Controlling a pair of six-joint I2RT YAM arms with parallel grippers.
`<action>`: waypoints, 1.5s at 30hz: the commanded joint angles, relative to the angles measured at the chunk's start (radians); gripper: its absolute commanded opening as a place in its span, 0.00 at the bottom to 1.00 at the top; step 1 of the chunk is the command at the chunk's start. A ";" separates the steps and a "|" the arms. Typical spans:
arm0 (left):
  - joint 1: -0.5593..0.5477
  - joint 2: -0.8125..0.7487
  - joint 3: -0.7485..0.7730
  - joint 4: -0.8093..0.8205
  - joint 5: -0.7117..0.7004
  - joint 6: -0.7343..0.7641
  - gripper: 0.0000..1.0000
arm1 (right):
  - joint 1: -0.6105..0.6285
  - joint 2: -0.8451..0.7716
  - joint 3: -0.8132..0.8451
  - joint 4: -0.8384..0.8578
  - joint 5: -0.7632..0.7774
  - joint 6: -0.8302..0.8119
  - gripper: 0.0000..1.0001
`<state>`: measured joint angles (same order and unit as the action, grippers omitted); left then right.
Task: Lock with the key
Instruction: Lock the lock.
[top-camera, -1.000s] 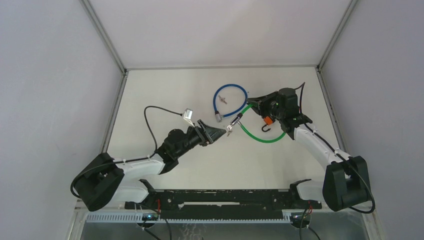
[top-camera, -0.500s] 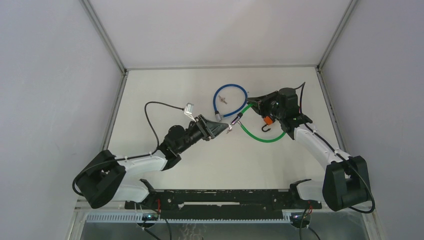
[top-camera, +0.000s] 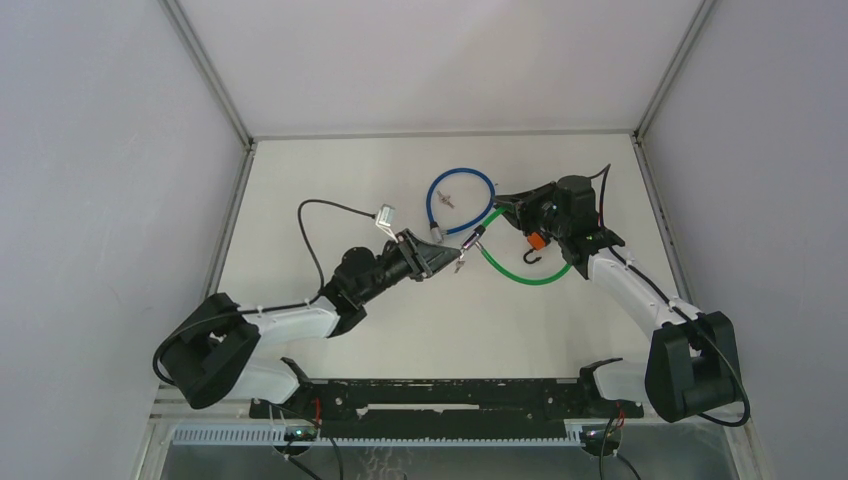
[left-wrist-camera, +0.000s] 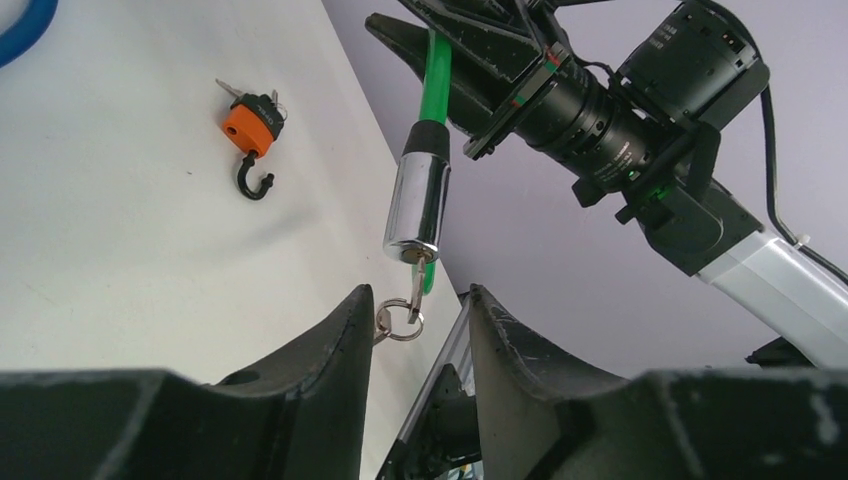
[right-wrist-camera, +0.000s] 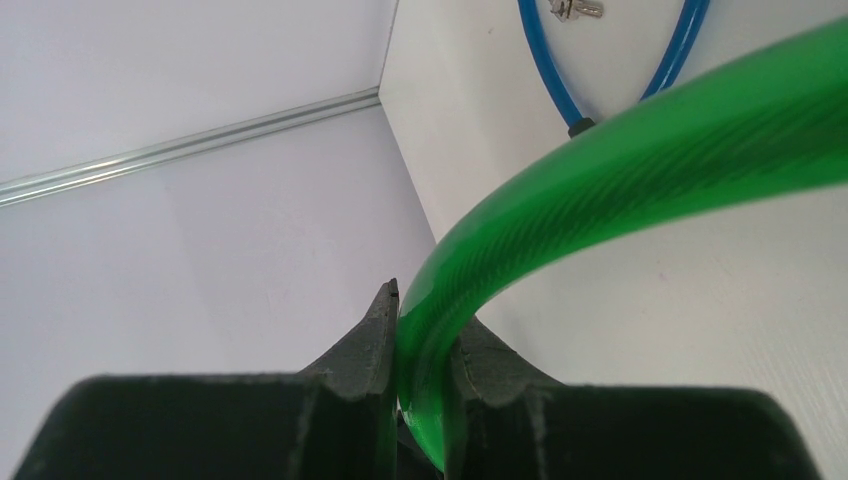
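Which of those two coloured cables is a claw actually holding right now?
The green cable: the right claw is clamped on it. The blue cable lies loose, with no claw touching it.

On my feed, the cable in the right claw was glossy bright green with faint darker ribbing. Its barrel end was mirror chrome, and the key ring under it was silver. In the upper left of the left wrist frame, a small lock was orange with a black hook. The second cable was blue. The right claw and the left claw were both matt black. The bench was plain white.
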<state>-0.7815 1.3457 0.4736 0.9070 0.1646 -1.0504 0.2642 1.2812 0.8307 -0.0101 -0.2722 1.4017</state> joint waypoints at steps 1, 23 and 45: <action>-0.004 0.013 0.049 0.053 0.028 -0.014 0.42 | 0.007 -0.011 0.022 0.080 -0.013 0.031 0.00; 0.007 0.154 0.020 0.320 0.033 -0.174 0.01 | 0.002 -0.015 0.022 0.083 -0.043 0.021 0.00; 0.031 0.261 0.005 0.562 -0.033 -0.567 0.00 | -0.014 -0.080 -0.183 0.679 -0.075 -0.075 0.00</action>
<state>-0.7589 1.6070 0.4702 1.3560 0.1886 -1.4952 0.2451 1.2461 0.6750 0.4110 -0.3096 1.3586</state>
